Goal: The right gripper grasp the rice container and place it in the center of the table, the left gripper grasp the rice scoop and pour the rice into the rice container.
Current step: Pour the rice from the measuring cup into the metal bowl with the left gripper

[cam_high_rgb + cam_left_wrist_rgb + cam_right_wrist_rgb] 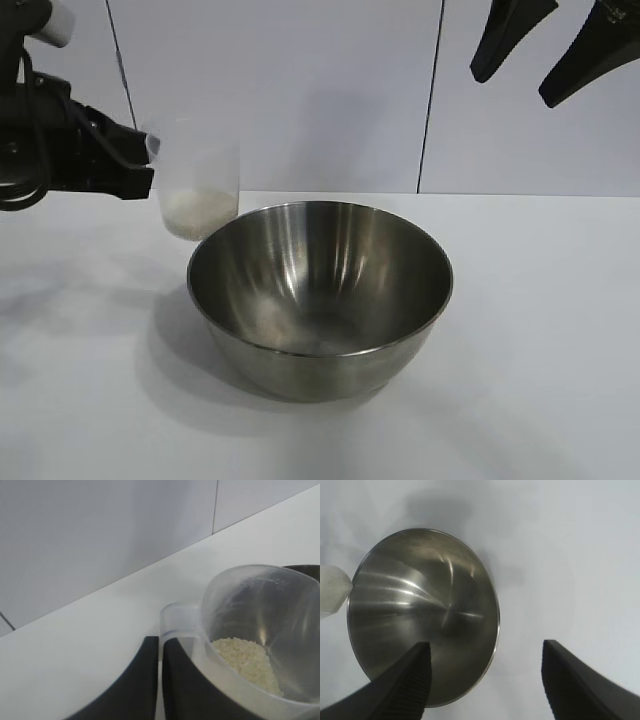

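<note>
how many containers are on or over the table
2: the rice container sits mid-table, empty; the rice scoop, holding rice, is gripped by the left tool behind the bowl's left rim.

L claw (140, 170) gripping scoop (195, 185) beside bowl (320, 295)

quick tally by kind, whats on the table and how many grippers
steel rice container: 1
clear rice scoop holding rice: 1
grippers: 2, left gripper shut on the scoop handle, right gripper open, raised above
total: 4
</note>
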Motion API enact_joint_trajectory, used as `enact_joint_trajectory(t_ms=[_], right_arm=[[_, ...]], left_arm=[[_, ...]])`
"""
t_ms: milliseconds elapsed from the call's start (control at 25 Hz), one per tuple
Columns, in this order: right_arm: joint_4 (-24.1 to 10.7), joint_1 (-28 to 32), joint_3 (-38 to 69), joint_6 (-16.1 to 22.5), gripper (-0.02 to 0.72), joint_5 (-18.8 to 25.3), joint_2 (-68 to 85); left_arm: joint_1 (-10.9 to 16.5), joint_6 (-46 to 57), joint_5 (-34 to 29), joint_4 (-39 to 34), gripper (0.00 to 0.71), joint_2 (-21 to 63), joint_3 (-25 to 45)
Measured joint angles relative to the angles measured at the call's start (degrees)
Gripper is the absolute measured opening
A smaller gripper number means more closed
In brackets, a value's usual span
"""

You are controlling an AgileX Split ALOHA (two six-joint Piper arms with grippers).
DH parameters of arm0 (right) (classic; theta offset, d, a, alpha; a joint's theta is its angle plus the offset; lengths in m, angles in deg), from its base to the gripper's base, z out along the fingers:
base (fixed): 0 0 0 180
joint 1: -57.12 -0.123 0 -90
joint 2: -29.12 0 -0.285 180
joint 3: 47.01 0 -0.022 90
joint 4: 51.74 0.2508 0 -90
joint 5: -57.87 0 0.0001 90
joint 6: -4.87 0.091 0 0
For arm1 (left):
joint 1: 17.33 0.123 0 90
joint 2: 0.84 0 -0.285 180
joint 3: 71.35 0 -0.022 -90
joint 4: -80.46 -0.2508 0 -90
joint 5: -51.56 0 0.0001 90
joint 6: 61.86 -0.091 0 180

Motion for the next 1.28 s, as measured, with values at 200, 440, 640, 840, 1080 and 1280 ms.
enact_joint_trajectory(t_ms=[200, 440, 640, 840, 1080, 1280], right_arm=[[0.05, 0.0, 0.0, -0.16, 0.442, 0.0, 0.0], [0.05, 0.0, 0.0, -0.16, 0.442, 0.0, 0.0], [0.31, 0.0, 0.0, -0.16, 0.442, 0.0, 0.0], [0.35, 0.0, 0.0, -0.16, 0.442, 0.0, 0.0], [0.42, 0.0, 0.0, -0.16, 0.442, 0.0, 0.0], [0.52, 0.0, 0.0, -0.16, 0.442, -0.07, 0.0]], left_arm=[[-1.16, -1.59, -0.79, -0.81, 0.009, 0.0, -0.71], [-1.16, -8.1, -0.62, -3.04, 0.009, 0.0, -0.77], [-1.16, -12.94, 1.11, -4.45, 0.009, 0.0, -1.16], [-1.16, -17.86, 0.54, -6.32, 0.009, 0.0, -3.19], [-2.12, -22.6, -4.99, -6.44, 0.009, 0.0, -6.89], [-2.89, -28.26, -6.33, -6.38, 0.009, 0.0, -7.84]])
